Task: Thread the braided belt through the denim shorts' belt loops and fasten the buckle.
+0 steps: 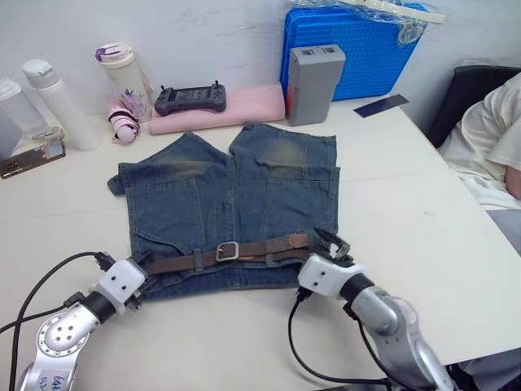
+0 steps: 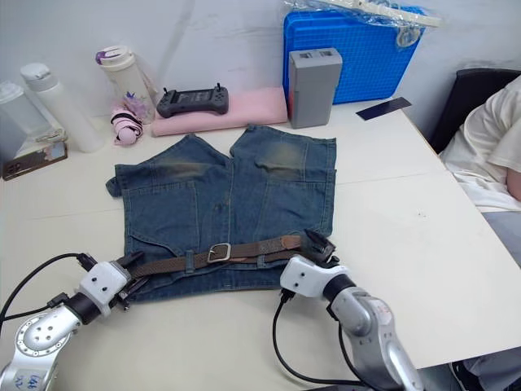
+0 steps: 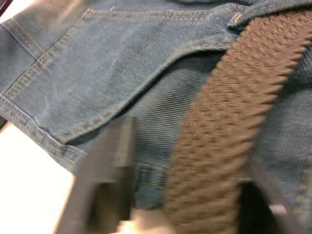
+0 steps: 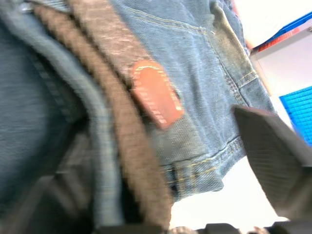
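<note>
Here the braided belt runs along the waistband of the denim shorts, its silver buckle fastened near the middle and its tan tip lying flat on the denim. The shorts lie flat mid-table, legs toward 12 o'clock. The left gripper sits at the belt's 9 o'clock end, its 2 fingers spread either side of the strap. The right gripper is at the 3 o'clock end, jaws wide apart around waistband and belt. A pink folded cloth carries a handheld controller.
</note>
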